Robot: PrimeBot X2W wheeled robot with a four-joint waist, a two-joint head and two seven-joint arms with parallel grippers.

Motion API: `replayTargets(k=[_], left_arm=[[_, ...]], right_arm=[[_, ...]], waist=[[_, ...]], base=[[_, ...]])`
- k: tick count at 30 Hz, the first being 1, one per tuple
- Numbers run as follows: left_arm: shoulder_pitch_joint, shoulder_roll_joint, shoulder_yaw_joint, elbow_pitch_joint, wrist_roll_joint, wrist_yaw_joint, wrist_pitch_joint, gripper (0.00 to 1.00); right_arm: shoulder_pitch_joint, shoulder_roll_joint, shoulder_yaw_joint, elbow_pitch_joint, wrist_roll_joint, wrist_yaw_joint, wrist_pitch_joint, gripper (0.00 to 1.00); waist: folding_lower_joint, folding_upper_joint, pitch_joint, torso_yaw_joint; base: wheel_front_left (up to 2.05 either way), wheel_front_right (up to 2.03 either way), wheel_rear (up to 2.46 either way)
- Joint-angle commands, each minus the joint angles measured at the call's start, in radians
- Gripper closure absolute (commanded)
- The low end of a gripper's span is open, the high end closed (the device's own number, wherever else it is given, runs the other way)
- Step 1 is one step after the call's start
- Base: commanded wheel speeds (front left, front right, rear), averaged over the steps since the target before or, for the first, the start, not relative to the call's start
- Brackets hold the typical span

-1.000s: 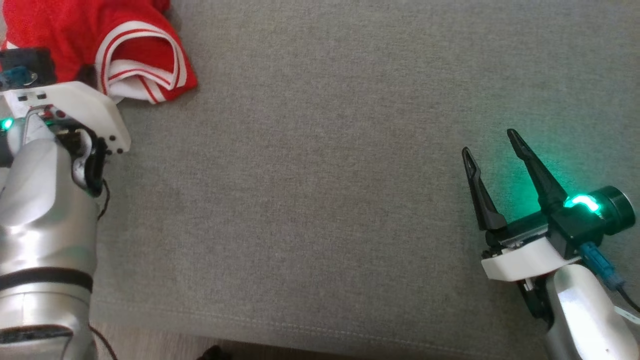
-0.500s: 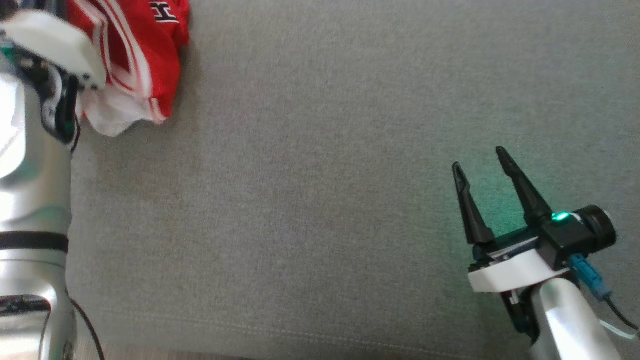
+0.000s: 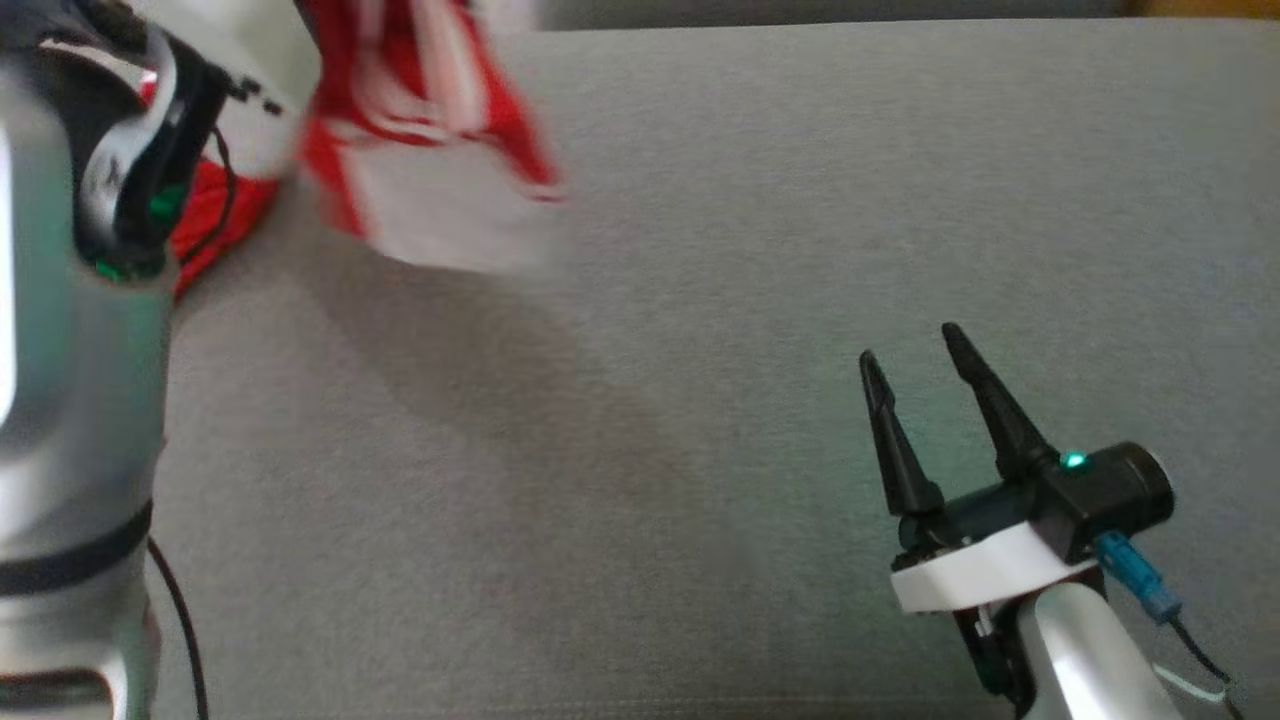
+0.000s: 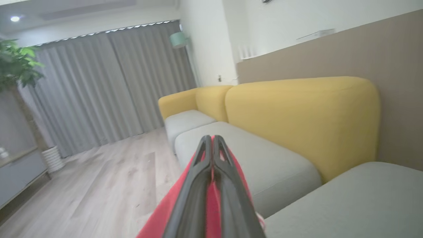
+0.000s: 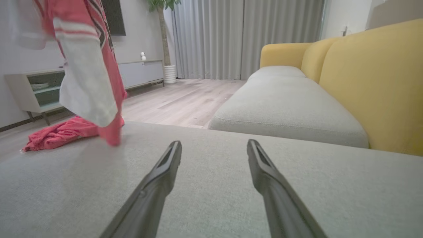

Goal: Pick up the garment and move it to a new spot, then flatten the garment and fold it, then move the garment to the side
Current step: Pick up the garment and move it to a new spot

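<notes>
The garment is a red jersey with white stripes and a white lining, blurred with motion, hanging above the far left of the grey cushion. My left gripper is shut on the red cloth, which drapes down both sides of its fingers. From the right wrist, the garment hangs in the air at the left, its lower end trailing on the cushion. My right gripper stands open low over the cushion at the lower right with nothing between its fingers.
A yellow-backed sofa with grey seats continues beyond the cushion. Wooden floor, grey curtains, a low cabinet and a potted plant lie past the cushion's edge. My left arm rises along the left side.
My left gripper has lifted the garment off the cushion and swung it up and to the right. The head camera has shifted; the right gripper has stayed open and risen a little.
</notes>
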Motion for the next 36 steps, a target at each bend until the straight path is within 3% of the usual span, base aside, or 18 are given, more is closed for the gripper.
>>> replayTargets(k=[1, 7, 13, 18, 23, 24, 28, 29, 31, 36], left_arm=[[-0.024, 0.054, 0.024, -0.108, -0.025, -0.004, 0.049, 1.0], [-0.004, 0.036, 0.011, -0.293, -0.11, 0.007, 0.18, 1.0], [0.045, 0.006, -0.047, -0.283, -0.137, 0.019, 0.243, 1.0], [0.061, -0.006, -0.081, -0.118, -0.089, 0.024, 0.177, 1.0], [0.034, -0.012, -0.084, 0.171, -0.005, 0.045, -0.028, 1.0], [0.034, -0.012, -0.084, 0.171, -0.005, 0.045, -0.028, 1.0], [0.026, -0.01, -0.083, 0.423, 0.04, 0.075, -0.165, 1.0], [0.027, -0.01, -0.08, 0.475, 0.042, 0.08, -0.186, 0.79], [0.03, -0.012, -0.074, 0.553, 0.039, 0.086, -0.227, 0.0], [0.059, -0.024, -0.045, 0.635, 0.017, 0.114, -0.332, 0.0]], right_arm=[[-0.005, 0.012, 0.025, -0.03, 0.01, 0.008, -0.006, 0.0], [-0.01, 0.019, 0.032, -0.044, 0.022, 0.008, -0.006, 0.0], [-0.04, 0.021, 0.045, -0.066, 0.054, 0.008, -0.006, 0.0], [-0.054, 0.022, 0.069, -0.077, 0.094, 0.008, -0.006, 0.0], [-0.069, 0.022, 0.097, -0.078, 0.119, 0.008, -0.006, 0.0], [-0.069, 0.022, 0.097, -0.078, 0.119, 0.008, -0.006, 0.0], [-0.074, 0.022, 0.109, -0.077, 0.129, 0.008, -0.006, 0.0], [-0.074, 0.022, 0.111, -0.076, 0.131, 0.008, -0.006, 0.0], [-0.07, 0.022, 0.106, -0.078, 0.131, 0.008, -0.006, 0.0], [-0.04, 0.022, 0.073, -0.082, 0.12, 0.008, -0.006, 0.0]], waist=[[0.0, 0.0, -0.024, -0.062], [0.0, 0.0, -0.012, -0.15], [0.0, 0.0, 0.023, -0.238], [0.0, 0.0, 0.049, -0.305], [0.0, 0.0, 0.066, -0.363], [0.0, 0.0, 0.066, -0.363], [0.0, 0.0, 0.066, -0.396], [0.0, 0.0, 0.066, -0.402], [0.0, 0.0, 0.063, -0.407], [0.0, 0.0, 0.039, -0.38]], base=[[0.0, 0.0, 0.0], [0.0, 0.0, 0.0], [0.0, 0.0, 0.0], [0.0, 0.0, 0.0], [0.0, 0.0, 0.0], [0.0, 0.0, 0.0], [0.0, 0.0, 0.0], [0.0, 0.0, 0.0], [0.0, 0.0, 0.0], [0.0, 0.0, 0.0]])
